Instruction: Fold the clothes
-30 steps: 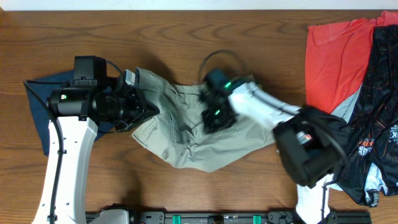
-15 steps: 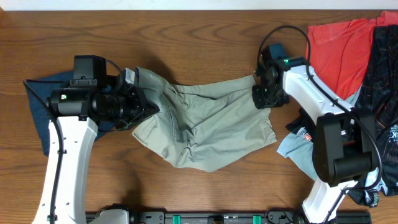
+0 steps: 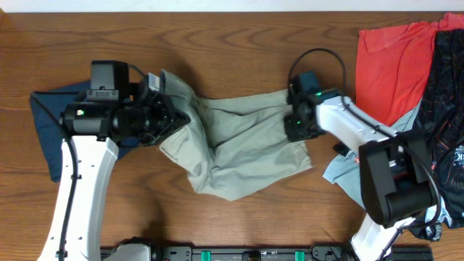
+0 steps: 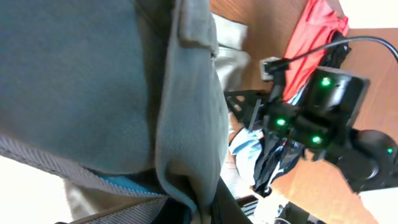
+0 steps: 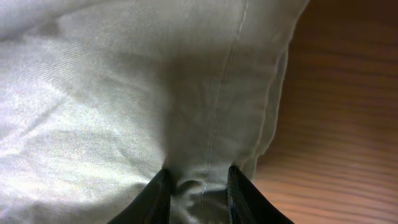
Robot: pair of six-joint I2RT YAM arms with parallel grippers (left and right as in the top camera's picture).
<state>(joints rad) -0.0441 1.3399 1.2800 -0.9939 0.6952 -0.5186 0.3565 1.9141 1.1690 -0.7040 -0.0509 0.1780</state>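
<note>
At the far left a blue cloth (image 3: 42,119) lies flat on the table (image 3: 217,43), partly under the left arm. Just right of it, the left gripper (image 3: 168,116) sits on the left end of the shorts (image 3: 239,145). Its jaws look closed on a bunched fold there, and in its wrist view the fabric drapes right across the lens and runs down into the dark finger at the bottom edge.

The shorts lie in the middle of the table with their long axis running left to right, between the two arms. The upper edge runs fairly straight from one gripper to the other, while the loose bulk sags toward the near side of the table, creased and not yet folded.

At the right end, the right gripper (image 3: 293,125) has its jaws part open on the cloth. In its wrist view the two fingertips (image 5: 158,193) stand apart on either side of a seam, close to the hem, with bare wood beyond.

Only the left arm thus holds its end, so we judge the coming move turns on that left-right line: either pull it flat or carry one end over to the other.

Well apart at the far right, a red shirt (image 3: 391,65) and a black garment (image 3: 446,94) wait in a heap.
</note>
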